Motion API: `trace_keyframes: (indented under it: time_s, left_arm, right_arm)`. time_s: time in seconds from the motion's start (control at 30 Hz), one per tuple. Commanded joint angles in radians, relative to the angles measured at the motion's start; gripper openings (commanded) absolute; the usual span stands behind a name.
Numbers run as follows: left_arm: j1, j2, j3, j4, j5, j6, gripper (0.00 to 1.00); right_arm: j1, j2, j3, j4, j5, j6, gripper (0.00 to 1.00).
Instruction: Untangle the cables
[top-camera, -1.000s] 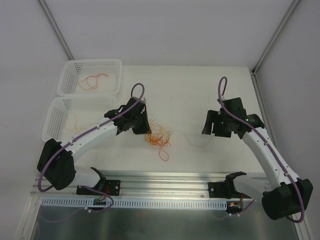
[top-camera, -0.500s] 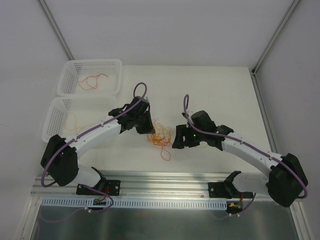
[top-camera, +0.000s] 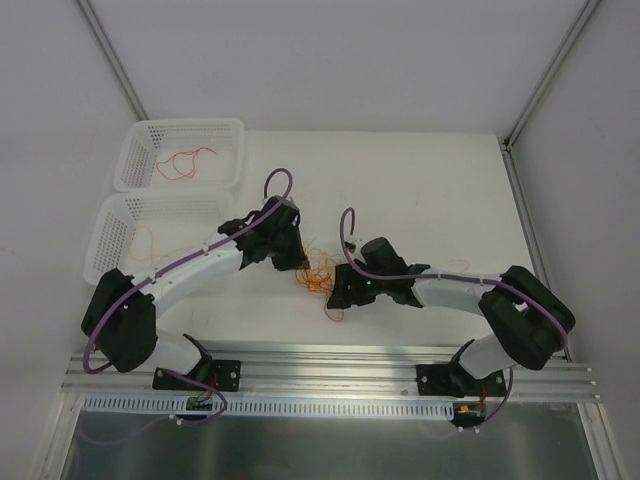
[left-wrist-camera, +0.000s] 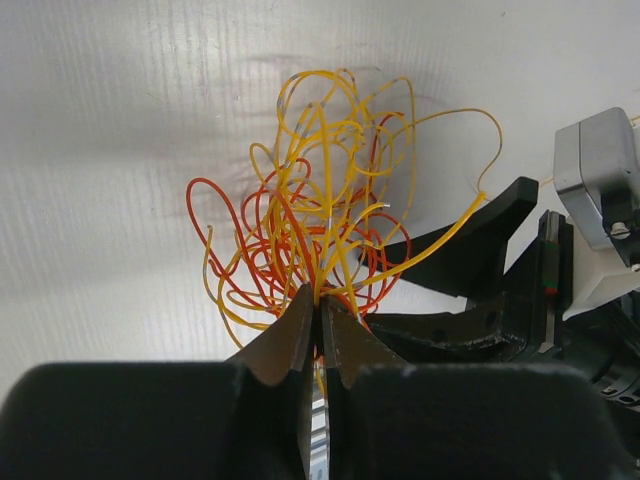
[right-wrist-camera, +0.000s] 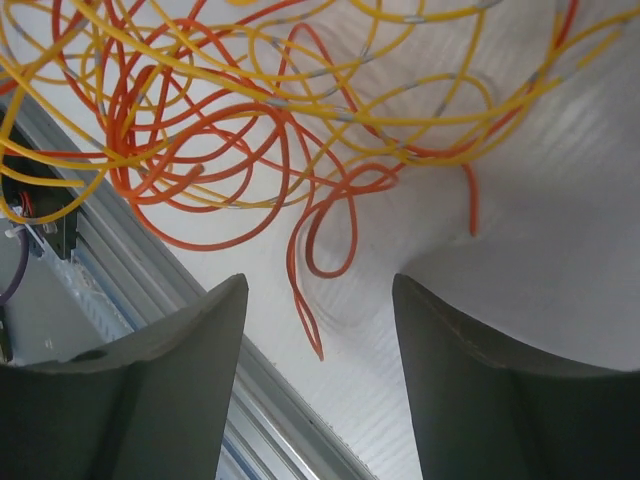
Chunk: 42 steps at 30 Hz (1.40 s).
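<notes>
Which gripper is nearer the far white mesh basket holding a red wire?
Left. The left gripper holds the tangle of thin orange and yellow wires, right of and in front of the white mesh plastic basket; the right gripper sits farther right, beyond the tangle.

This looks like a lab robot test cell: two white robot arms (top-camera: 190, 265) are bolted to a metal rail (top-camera: 330, 362) along the bottom of the frame, on a white table (top-camera: 420, 180) boxed in by plain white walls (top-camera: 330, 60), with plastic baskets (top-camera: 190, 122) at upper left.
</notes>
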Motion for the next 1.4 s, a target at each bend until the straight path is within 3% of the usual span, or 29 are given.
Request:
trace_keyframes:
  time_s: [0.0,0.07,0.1,0.17,0.37,0.47,0.53,0.73,0.97,1.23,1.37]
  left_arm:
    - [-0.006,-0.027,-0.013,0.021,-0.045,-0.02,0.0]
    - [-0.006,-0.026,-0.013,0.02,-0.062,-0.009,0.0]
    - [-0.001,-0.026,-0.016,0.02,-0.077,0.006,0.0]
    - [0.025,-0.024,-0.023,0.02,-0.112,0.015,0.0]
    - [0.155,0.013,-0.059,0.023,-0.117,0.051,0.0]
    - [0.194,0.048,-0.069,0.026,-0.12,0.075,0.0]
    - [0.22,0.074,-0.075,0.031,-0.122,0.087,0.0]
    - [0.238,0.141,-0.095,0.041,-0.123,0.101,0.0]
    - [0.241,0.174,-0.126,0.047,-0.143,0.094,0.0]
    - [0.25,0.151,-0.174,0.044,-0.188,0.095,0.0]
    - [0.252,0.154,-0.189,0.046,-0.197,0.092,0.0]
  right_arm:
    - [0.013,0.037,0.026,0.105,-0.051,0.003,0.55]
    - [0.012,0.012,0.013,0.09,-0.042,-0.006,0.41]
    - [0.013,-0.004,0.01,0.071,-0.036,-0.014,0.21]
    - [0.012,-0.082,0.022,-0.038,0.0,-0.066,0.01]
    - [-0.013,-0.334,0.114,-0.445,0.11,-0.245,0.01]
    - [-0.095,-0.507,0.179,-0.635,0.115,-0.322,0.01]
    - [-0.176,-0.604,0.288,-0.784,0.121,-0.367,0.01]
    - [-0.365,-0.68,0.698,-1.077,0.182,-0.505,0.01]
    - [-0.389,-0.68,1.034,-1.135,0.38,-0.519,0.01]
    - [-0.387,-0.71,1.243,-1.054,0.717,-0.569,0.01]
    - [-0.38,-0.707,1.308,-1.006,0.762,-0.585,0.01]
